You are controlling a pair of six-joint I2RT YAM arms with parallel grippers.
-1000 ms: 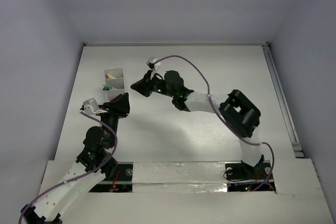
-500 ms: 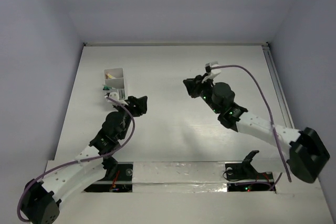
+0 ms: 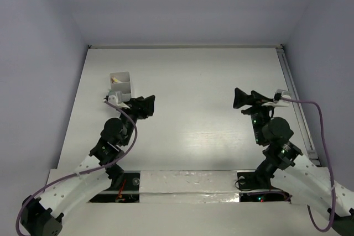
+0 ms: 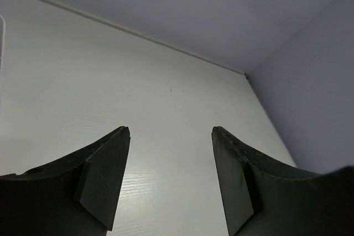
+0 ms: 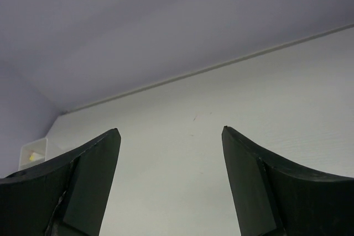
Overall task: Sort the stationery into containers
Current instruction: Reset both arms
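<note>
L claw (image 4: pixel 170 131): jaws wide apart, nothing btwn. R claw (image 5: pixel 170 131): same, spread & empty. Both held high over tabletop (image 3: pixel 193 81), L just beside organizer box (image 3: pixel 121 73), R well apart on opp. side. Stationery (image 5: pixel 34 157): yellow end shows inside a box compartment; rest too small to tell. No loose items seen outside box, so sorting prob. done, hence empty claws.
</note>
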